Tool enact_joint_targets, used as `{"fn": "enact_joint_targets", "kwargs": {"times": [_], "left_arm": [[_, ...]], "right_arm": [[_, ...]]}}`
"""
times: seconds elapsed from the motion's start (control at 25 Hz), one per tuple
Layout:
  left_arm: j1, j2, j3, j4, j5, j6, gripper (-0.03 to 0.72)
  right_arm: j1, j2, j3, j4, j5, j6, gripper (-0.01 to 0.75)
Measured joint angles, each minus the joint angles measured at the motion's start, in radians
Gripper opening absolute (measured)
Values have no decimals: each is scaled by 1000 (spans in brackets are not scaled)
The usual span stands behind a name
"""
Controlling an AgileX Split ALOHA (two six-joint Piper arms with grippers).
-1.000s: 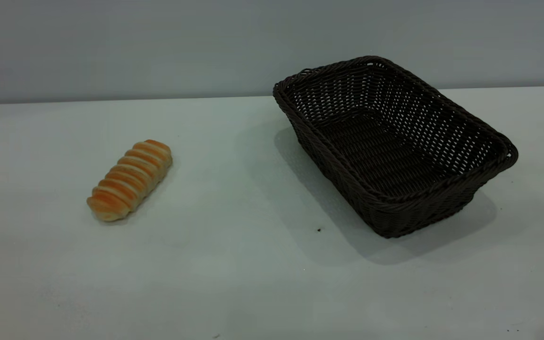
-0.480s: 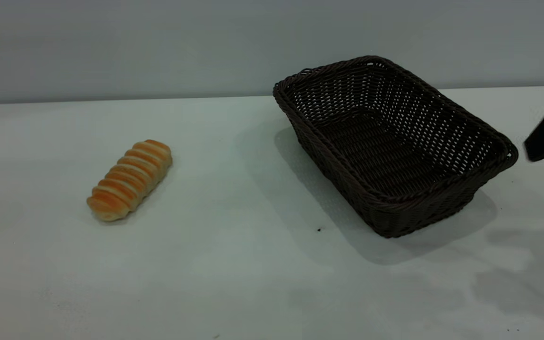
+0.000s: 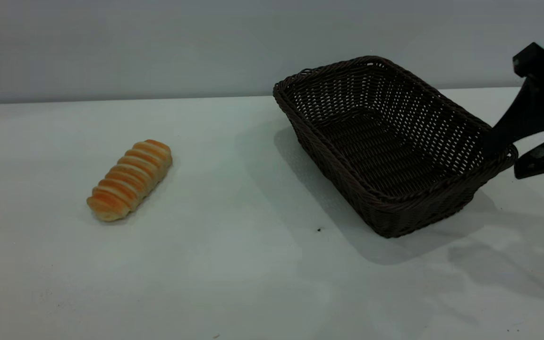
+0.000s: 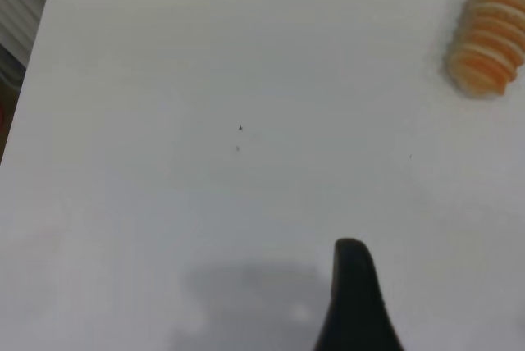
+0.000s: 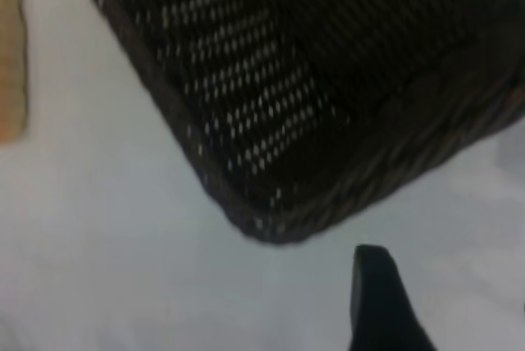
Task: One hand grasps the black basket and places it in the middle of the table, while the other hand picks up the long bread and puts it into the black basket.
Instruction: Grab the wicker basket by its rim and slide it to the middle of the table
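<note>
The black basket (image 3: 395, 146) stands empty on the right half of the white table (image 3: 234, 264). The long bread (image 3: 130, 179) lies on the left half, far from the basket. My right gripper (image 3: 505, 159) is open at the basket's right corner, one finger above the rim and one outside it, holding nothing. In the right wrist view the basket's corner (image 5: 328, 97) lies just ahead of one of its fingers (image 5: 377, 302). My left gripper (image 4: 439, 277) is out of the exterior view; its wrist view shows one finger (image 4: 354, 302) above bare table, open and empty, with the bread's end (image 4: 490, 35) ahead.
A grey wall runs behind the table's far edge (image 3: 121, 100). A tiny dark speck (image 3: 319, 230) lies in front of the basket. The table's side edge (image 4: 25, 88) shows in the left wrist view.
My right gripper has come in from the right edge and moved left to the basket's right corner. The basket and the bread have not moved.
</note>
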Motion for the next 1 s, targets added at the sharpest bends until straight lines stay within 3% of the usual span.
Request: {"fn": "enact_joint_targets", "kwargs": {"times": [0.28,0.64,1.0], "left_arm": [[0,0,0,-1,4,0,554],[0,0,0,-1,9,0,554],[0,0,0,-1,31,0,554]], "right_arm": [[7,69,0,73,-74,0,435],[110,178,-77,86,-188,87,435],[115,335,-186,90,-297,223,409]]}}
